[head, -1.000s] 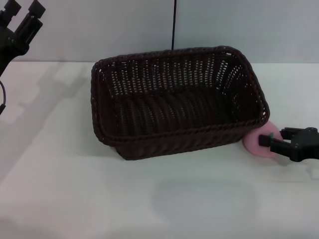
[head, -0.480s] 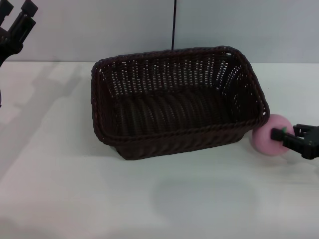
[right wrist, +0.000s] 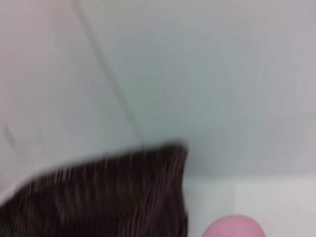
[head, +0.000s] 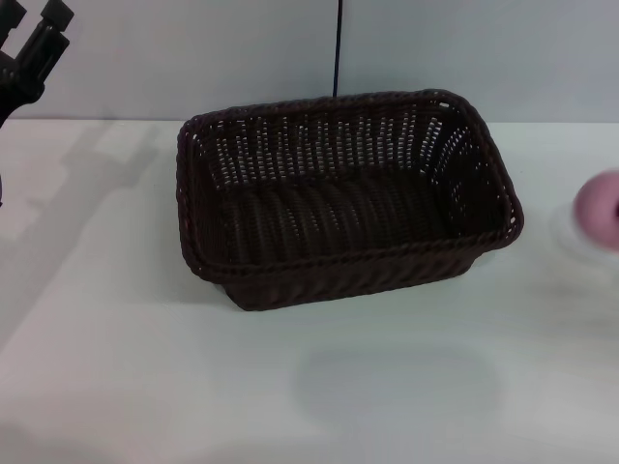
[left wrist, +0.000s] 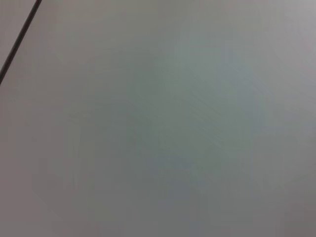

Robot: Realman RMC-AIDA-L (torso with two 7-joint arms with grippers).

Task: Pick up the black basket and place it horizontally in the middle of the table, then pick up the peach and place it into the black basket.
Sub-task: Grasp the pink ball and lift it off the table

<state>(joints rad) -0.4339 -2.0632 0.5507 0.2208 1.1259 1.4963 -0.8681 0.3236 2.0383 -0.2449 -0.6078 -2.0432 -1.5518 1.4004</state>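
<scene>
already, in the head view, the dark woven wicker basket [head: 348, 193] is seen set crosswise mid-table [head: 145, 367]; the pink round peach [head: 600, 208] shows at the right edge, its carrier unseen. the left gripper [head: 34, 43] is parked high, jaw state unclear. the left wrist view shows nothing useful. in the right wrist view the peach [right wrist: 234, 227] sits beside the basket [right wrist: 108, 197]; carrying it over the rim is judged next.

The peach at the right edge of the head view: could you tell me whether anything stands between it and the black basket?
Nothing visible does. Only bare table lies between the peach and the black basket, whose near wall it must clear; the interior holds nothing.
</scene>
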